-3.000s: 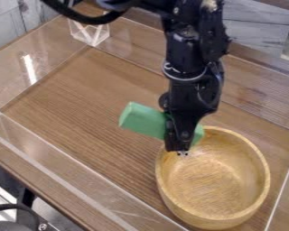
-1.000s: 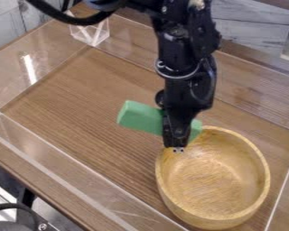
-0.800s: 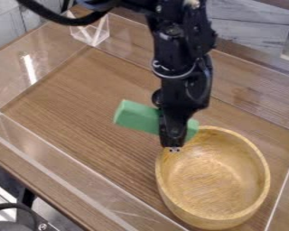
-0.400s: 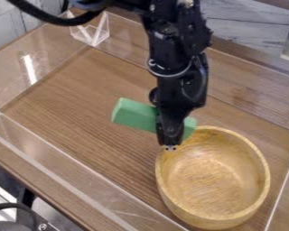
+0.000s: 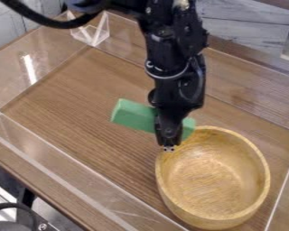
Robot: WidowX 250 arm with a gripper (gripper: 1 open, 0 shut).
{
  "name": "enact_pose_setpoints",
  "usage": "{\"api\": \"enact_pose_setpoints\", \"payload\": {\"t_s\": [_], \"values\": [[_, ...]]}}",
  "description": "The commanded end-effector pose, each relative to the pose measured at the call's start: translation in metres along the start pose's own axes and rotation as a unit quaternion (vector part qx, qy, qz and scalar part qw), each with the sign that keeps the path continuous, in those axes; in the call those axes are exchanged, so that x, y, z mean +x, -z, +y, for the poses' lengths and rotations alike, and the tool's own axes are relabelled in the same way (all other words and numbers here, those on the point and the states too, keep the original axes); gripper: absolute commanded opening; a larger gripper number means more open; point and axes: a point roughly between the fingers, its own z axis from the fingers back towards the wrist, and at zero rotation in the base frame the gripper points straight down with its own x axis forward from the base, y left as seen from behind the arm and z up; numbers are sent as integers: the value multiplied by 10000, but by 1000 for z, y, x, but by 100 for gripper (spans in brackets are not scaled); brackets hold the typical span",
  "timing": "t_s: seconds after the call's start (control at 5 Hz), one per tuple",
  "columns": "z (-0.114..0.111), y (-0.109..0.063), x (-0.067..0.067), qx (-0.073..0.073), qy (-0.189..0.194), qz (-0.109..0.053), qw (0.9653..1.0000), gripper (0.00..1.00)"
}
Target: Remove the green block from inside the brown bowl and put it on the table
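Note:
My gripper [image 5: 169, 140] points straight down and is shut on the green block [image 5: 133, 115]. The mint-green block sticks out to the left of the fingers, tilted, just above the table [image 5: 75, 90]. The fingertips hang over the left rim of the brown bowl [image 5: 248, 147]. That round wooden bowl sits at the front right, and its inside shows only bare wood grain. The arm hides the middle of the block.
Low clear acrylic walls [image 5: 39, 149] run along the table's edges. A small clear plastic piece [image 5: 89, 34] stands at the back. The dark arm [image 5: 172, 45] reaches in from the top of the view.
My gripper and the green block have edged slightly left and up, away from the bowl's inside toward its left rim. In the last second there is hardly any motion.

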Motion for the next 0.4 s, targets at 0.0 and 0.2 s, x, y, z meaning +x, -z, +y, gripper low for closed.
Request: {"api": "enact_pose_setpoints", "payload": {"t_s": [0.0, 0.2], "values": [[6, -9, 2, 191, 12, -182, 9997, 0], [7, -8, 2, 190, 56, -209, 9996, 0]]}}
